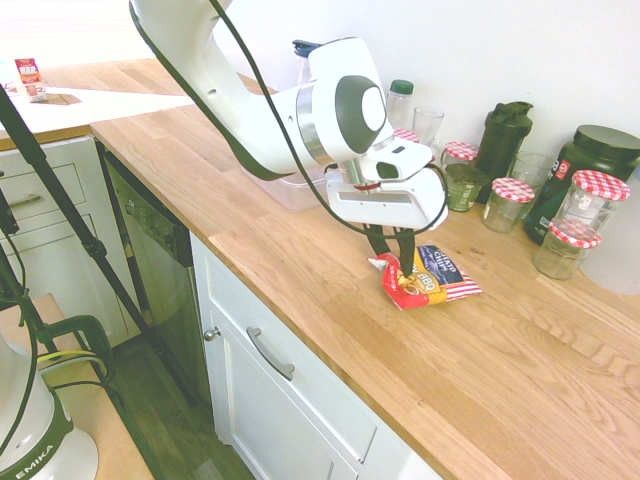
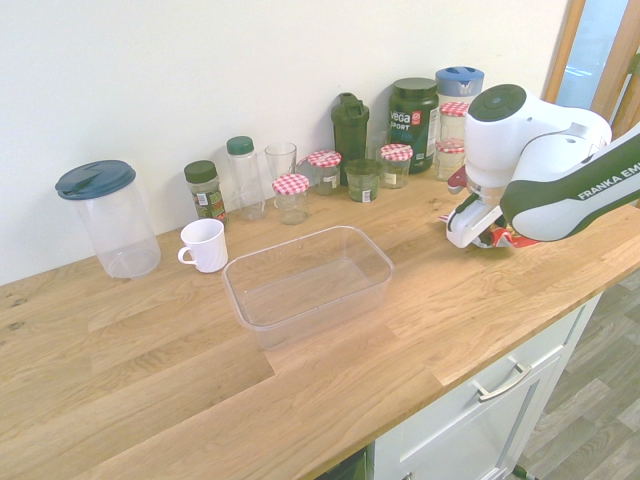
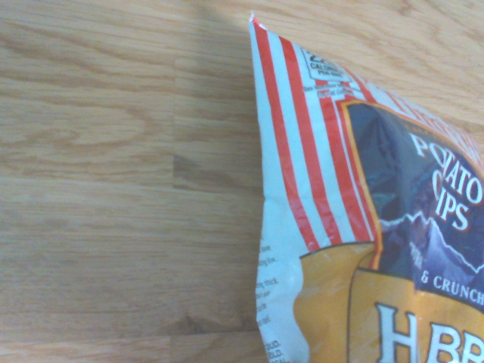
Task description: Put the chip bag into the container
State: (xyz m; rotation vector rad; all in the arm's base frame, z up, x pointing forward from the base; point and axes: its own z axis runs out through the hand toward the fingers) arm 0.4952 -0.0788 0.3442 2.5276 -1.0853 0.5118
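Note:
The chip bag, red and yellow with a dark blue panel and red-white stripes, lies on the wooden counter. My gripper points down over the bag's left end, and its dark fingers are shut on the crumpled edge there. The bag still rests on the wood. From the other side, only a red sliver of the chip bag shows under the hand. The wrist view shows the chip bag from close by in its right half. The container, a clear shallow tub, stands empty to the left of the arm.
A white mug and a large clear jar with a blue lid stand behind the container. Along the wall are glass jars with red-checked lids, a glass, spice bottles and dark green shakers. The counter's front edge is close.

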